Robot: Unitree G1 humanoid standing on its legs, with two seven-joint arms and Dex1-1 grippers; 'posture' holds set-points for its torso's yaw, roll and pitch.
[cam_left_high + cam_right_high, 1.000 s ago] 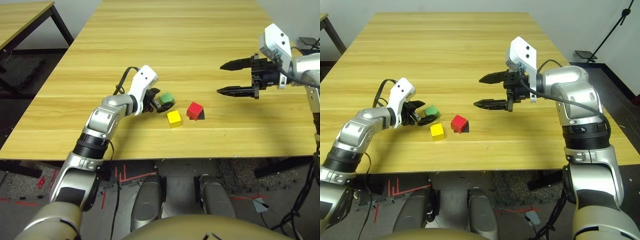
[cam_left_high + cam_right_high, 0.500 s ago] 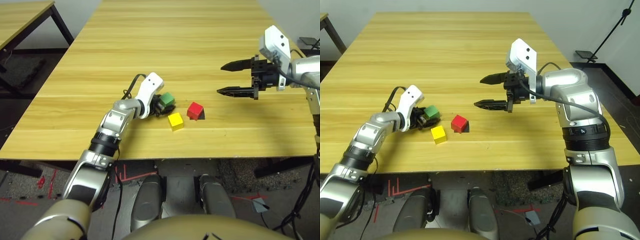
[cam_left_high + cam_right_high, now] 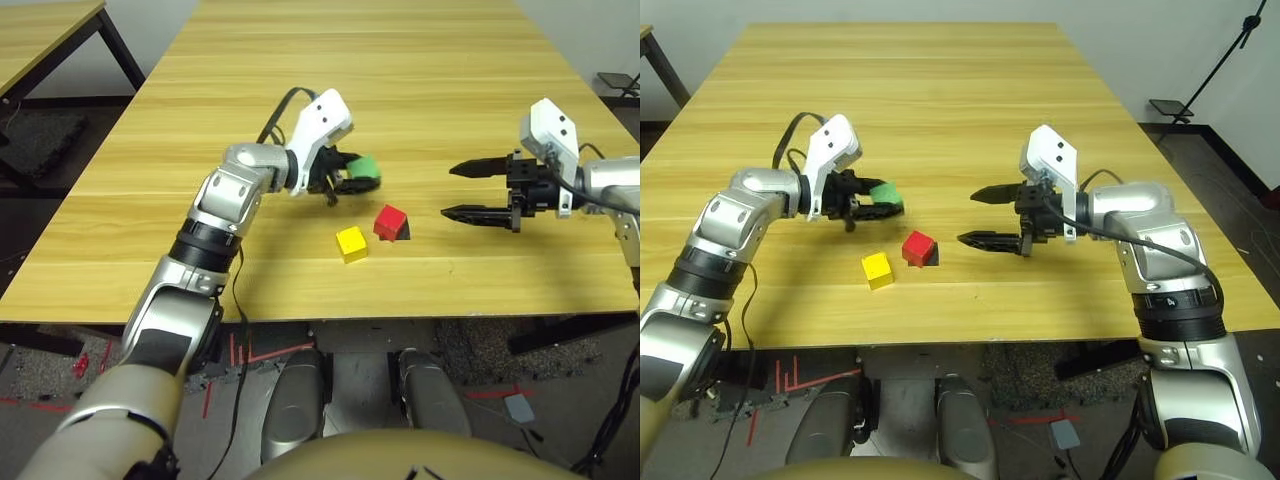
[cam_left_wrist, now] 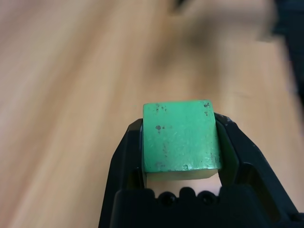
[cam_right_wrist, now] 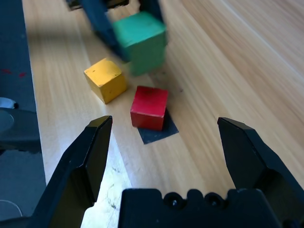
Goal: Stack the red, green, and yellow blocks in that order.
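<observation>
My left gripper [image 3: 352, 180] is shut on the green block [image 3: 366, 169], holding it in the air above the table, up and to the left of the red block [image 3: 390, 221]. In the left wrist view the green block [image 4: 180, 136] sits squeezed between the two black fingers [image 4: 127, 152]. The red block rests on a flat black patch [image 3: 402, 232]. The yellow block [image 3: 350, 241] lies on the table just left of the red one. My right gripper [image 3: 458, 190] hovers open to the right of the red block, nothing between its fingers [image 5: 90, 152].
The wooden table [image 3: 330, 90] stretches far behind the blocks. A second table [image 3: 45, 30] stands at the far left. The table's front edge runs close below the yellow block.
My left gripper closed on the green block and lifted it up and to the right, off the table. My right gripper came lower and nearer the red block.
</observation>
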